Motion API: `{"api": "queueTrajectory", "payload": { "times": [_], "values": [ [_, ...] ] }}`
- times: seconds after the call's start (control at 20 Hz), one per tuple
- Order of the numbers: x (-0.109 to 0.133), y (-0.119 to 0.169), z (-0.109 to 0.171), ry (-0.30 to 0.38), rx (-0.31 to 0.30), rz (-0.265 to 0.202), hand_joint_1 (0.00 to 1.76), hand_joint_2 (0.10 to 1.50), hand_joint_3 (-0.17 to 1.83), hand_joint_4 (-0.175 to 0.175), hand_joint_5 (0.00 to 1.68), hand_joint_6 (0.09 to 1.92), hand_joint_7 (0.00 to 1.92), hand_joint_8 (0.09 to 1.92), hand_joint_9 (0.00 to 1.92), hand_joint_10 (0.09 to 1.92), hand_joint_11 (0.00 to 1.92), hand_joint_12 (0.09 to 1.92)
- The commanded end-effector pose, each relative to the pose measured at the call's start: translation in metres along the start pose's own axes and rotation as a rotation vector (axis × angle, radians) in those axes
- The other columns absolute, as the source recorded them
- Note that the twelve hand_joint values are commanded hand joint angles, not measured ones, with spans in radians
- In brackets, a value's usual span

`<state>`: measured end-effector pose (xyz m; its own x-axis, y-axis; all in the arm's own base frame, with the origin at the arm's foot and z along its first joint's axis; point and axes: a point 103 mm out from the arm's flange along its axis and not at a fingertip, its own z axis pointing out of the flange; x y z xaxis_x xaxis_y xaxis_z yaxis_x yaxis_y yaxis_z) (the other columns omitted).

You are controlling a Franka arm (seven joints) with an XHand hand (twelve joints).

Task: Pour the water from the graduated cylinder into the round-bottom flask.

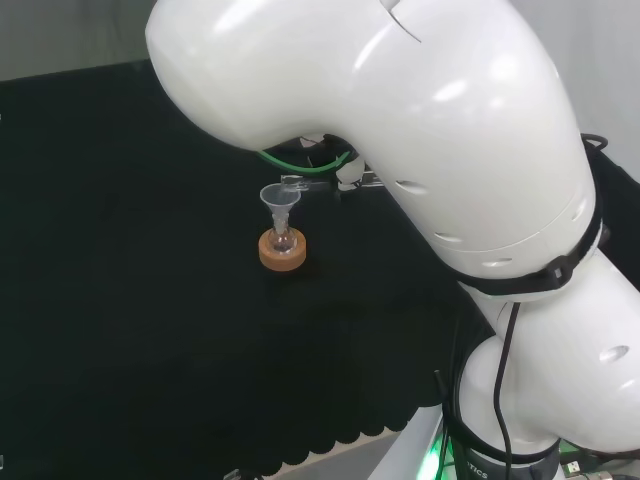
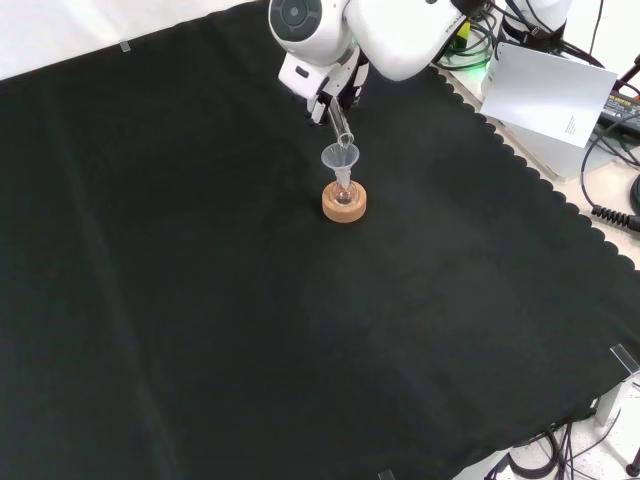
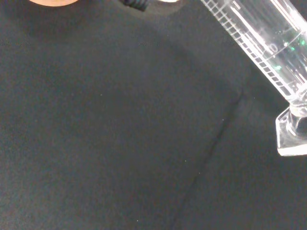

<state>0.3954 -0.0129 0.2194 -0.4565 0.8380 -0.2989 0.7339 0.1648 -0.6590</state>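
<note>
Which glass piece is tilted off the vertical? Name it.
The graduated cylinder, held by the hand, slants down with its mouth over the funnel. The funnel and the round-bottom flask in its cork ring stand upright.

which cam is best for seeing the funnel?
Front view: the funnel shows whole, sitting in the flask on the cork ring, with the graduated cylinder tipped over it. Head view shows it too, close under the arm. Wrist view shows the cylinder's markings and foot instead.

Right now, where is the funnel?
In the front view the funnel sits in the round-bottom flask on its cork ring, upper centre of the cloth, just below the tilted graduated cylinder.
</note>
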Motion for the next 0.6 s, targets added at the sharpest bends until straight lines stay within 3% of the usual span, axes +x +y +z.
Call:
{"api": "queueTrajectory", "payload": {
  "times": [0.05, 0.3, 0.4, 0.6],
  "values": [
    [-0.012, -0.001, 0.005, 0.006, 0.017, 0.015, 1.28, 1.05, 0.0, -0.175, 1.1, 0.79, 1.14, 0.78, 1.52, 0.09, 1.19, 0.81],
    [-0.014, -0.001, 0.005, -0.02, 0.016, 0.005, 1.28, 1.05, 0.0, -0.175, 1.1, 0.79, 1.14, 0.78, 1.52, 0.09, 1.19, 0.81],
    [-0.003, -0.001, -0.002, -0.041, 0.019, 0.01, 1.28, 1.05, 0.0, -0.175, 1.1, 0.79, 1.14, 0.78, 1.52, 0.09, 1.19, 0.81],
    [-0.001, -0.001, -0.004, -0.024, 0.016, 0.01, 1.28, 1.05, 0.0, -0.175, 1.1, 0.79, 1.14, 0.78, 1.52, 0.09, 1.19, 0.81]
  ]
}}
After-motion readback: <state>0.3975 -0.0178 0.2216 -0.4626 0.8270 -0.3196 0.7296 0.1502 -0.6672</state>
